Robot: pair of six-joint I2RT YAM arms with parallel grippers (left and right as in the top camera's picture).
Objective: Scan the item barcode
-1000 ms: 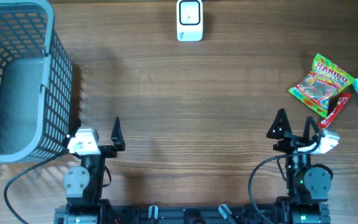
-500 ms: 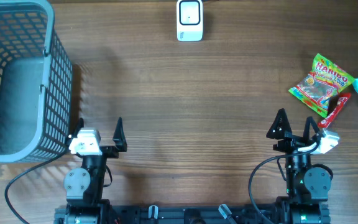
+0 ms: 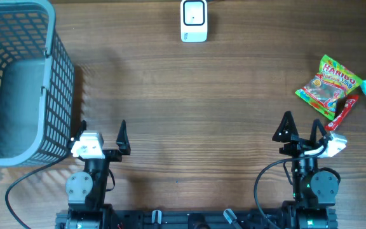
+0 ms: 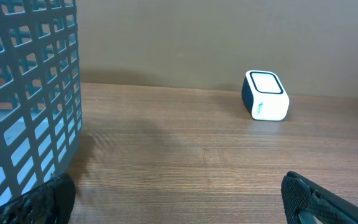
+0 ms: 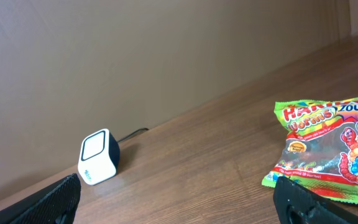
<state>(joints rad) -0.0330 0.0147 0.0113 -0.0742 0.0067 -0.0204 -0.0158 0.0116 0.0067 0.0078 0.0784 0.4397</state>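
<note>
Your item is the Haribo gummy-worm bag (image 3: 328, 83), near the table's right edge, with a red stick pack (image 3: 343, 111) lying at its near corner. Judge it light, soft, crinkly, with slippery film. It'll sag, so pinch a flat sealed edge, not the puffy middle, and keep the barcode side free for the scanner (image 3: 194, 21) at the far edge. Right gripper (image 3: 302, 124) is at the near edge, jaws wide apart, empty, touching nothing. Left gripper (image 3: 101, 130) is likewise spread and empty, just beside the basket (image 3: 61, 76).
</note>
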